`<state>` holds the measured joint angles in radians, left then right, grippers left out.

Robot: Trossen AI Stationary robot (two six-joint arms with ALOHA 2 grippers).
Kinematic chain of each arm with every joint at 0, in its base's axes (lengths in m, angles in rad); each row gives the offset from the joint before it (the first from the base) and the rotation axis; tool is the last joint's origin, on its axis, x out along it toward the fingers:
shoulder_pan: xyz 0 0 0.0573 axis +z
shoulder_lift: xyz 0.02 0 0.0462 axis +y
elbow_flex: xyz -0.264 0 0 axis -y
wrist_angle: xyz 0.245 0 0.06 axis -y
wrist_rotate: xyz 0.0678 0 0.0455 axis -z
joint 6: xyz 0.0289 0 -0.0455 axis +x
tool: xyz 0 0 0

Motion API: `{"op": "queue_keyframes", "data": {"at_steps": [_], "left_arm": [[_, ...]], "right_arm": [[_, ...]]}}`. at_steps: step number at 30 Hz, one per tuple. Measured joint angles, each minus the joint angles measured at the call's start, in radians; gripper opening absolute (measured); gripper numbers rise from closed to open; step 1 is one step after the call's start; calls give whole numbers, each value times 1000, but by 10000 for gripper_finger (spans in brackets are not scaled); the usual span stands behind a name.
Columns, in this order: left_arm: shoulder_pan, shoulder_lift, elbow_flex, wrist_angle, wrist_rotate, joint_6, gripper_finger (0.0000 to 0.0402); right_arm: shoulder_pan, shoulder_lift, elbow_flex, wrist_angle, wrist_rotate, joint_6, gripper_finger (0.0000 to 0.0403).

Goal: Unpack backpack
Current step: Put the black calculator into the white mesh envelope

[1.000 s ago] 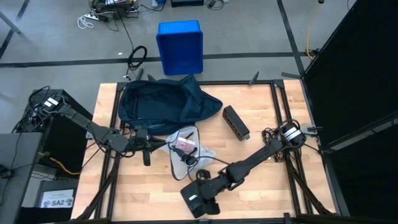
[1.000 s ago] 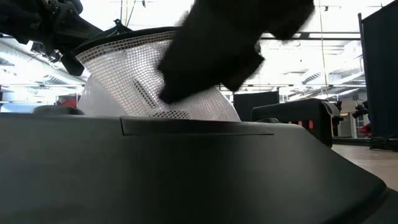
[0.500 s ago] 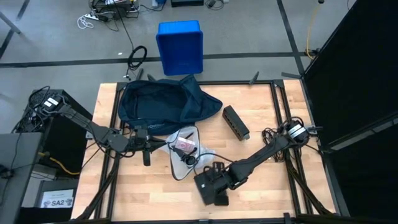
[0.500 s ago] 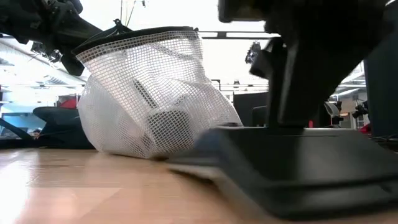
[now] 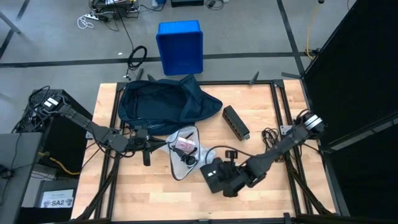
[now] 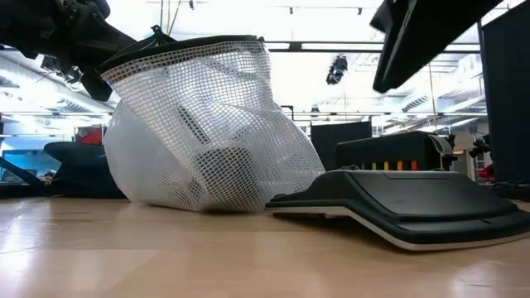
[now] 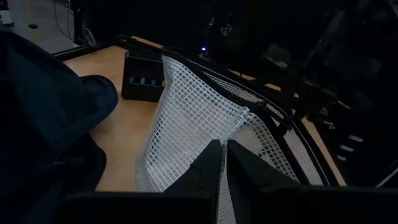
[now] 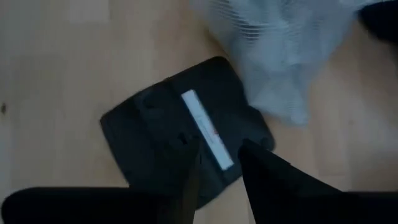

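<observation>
The dark navy backpack lies on the far left part of the table. In front of it stands a white mesh bag with things inside, its bottom on the wood. My left gripper is shut on the bag's rim. A flat black device with a white label strip lies flat on the table to the right of the mesh bag. My right gripper hovers above the device, fingers apart, touching nothing. My left gripper pinches the mesh bag's black-trimmed rim between its two fingers, coming level from the table's left. The rim is held up and the mesh hangs from it, while the bag's bottom rests on the table.
A black box lies right of the backpack. A blue bin stands on the floor beyond the far edge. Cables lie at the table's right edge. Bare wood shows along the near left part.
My right gripper has gone from the table's near edge toward the far and right, tipped and risen off the black device. The device has slid with it from the near edge toward the middle and now lies flat beside the mesh bag.
</observation>
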<state>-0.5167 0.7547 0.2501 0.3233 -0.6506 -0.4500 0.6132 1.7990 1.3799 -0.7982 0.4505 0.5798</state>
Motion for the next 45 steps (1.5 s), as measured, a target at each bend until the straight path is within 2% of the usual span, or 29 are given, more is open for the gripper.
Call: {"op": "queue_keyframes", "data": {"at_steps": [7, 15, 24, 31, 45], "left_arm": [[0, 0, 0, 0, 0, 0, 0], [0, 0, 0, 0, 0, 0, 0], [0, 0, 0, 0, 0, 0, 0], [0, 0, 0, 0, 0, 0, 0], [0, 0, 0, -1, 0, 0, 0]], "right_arm": [[59, -25, -74, 6, 132, 49, 90], [82, -25, -116, 18, 148, 125, 89], [100, -25, -116, 70, 242, 79, 87], [95, -25, -116, 107, 242, 71, 87], [159, -25, -115, 120, 264, 135, 81]]}}
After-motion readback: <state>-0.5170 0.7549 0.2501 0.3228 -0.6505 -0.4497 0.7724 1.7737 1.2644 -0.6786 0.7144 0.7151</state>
